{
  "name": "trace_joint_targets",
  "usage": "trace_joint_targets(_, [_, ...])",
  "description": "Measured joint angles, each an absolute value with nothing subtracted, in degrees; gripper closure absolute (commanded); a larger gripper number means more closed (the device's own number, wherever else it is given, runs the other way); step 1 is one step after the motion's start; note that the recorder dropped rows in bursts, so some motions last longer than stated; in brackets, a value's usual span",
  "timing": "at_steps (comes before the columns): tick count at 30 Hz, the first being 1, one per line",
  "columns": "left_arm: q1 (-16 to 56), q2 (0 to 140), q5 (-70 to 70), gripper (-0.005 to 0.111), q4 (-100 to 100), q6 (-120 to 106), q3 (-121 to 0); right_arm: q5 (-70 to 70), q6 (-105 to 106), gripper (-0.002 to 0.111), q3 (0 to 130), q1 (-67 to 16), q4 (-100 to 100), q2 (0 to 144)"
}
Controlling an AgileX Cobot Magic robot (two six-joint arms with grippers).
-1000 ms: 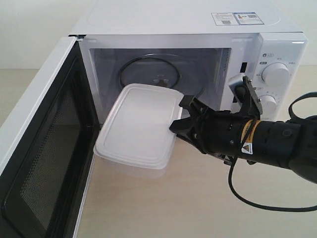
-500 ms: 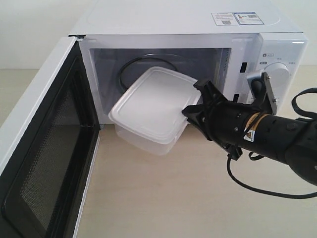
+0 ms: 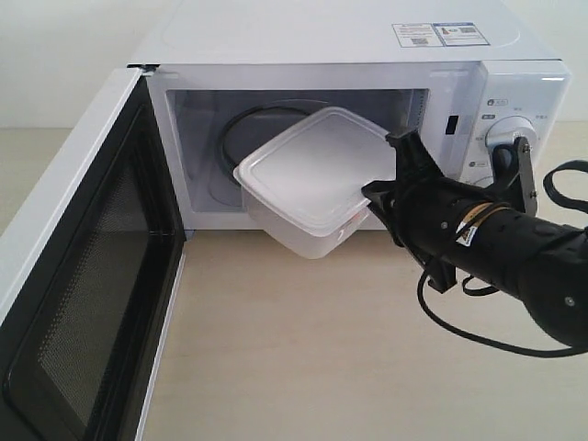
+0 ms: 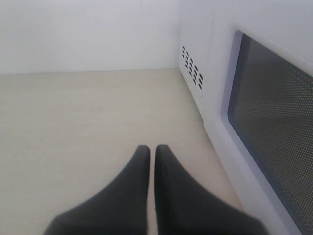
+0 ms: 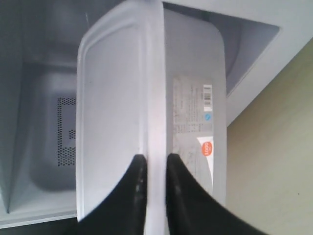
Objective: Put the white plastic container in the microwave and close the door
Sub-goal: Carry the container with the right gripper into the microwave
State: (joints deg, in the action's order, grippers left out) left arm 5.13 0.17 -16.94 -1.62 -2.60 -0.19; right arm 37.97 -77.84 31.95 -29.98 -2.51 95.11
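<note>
The white plastic container (image 3: pixel 310 175) hangs tilted in the mouth of the microwave (image 3: pixel 349 55), partly inside the cavity, its far corner raised over the glass turntable (image 3: pixel 241 129). My right gripper (image 3: pixel 378 196) is shut on the container's near rim; the right wrist view shows the black fingers (image 5: pixel 137 186) pinching the lid edge of the container (image 5: pixel 117 103), a label on its side. The door (image 3: pixel 73 276) stands wide open at the left. My left gripper (image 4: pixel 152 151) is shut on nothing above the table, beside the door's window (image 4: pixel 274 112).
Two round dials (image 3: pixel 510 138) sit on the microwave's right panel, just behind my right arm. A black cable (image 3: pixel 478 340) loops from that arm over the beige tabletop (image 3: pixel 303 367). The open door juts out over the table's left side.
My right gripper has carried the container inward and rightward, from in front of the opening into the cavity's mouth, tilting it more. The left gripper has stayed shut and still.
</note>
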Motion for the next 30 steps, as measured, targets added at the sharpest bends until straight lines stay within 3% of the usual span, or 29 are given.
trace_joint_targets(10, [5.13,0.17,-16.94,0.102,-1.62,-2.6,-0.19,42.03,-69.15,0.108,33.31,-35.99,-19.73,97.81])
trace_joint_targets(30, [5.13,0.17,-16.94,0.102,-1.62,-2.6,-0.19,38.64,-64.59,0.108,55.97,-37.08,-34.83,114.27])
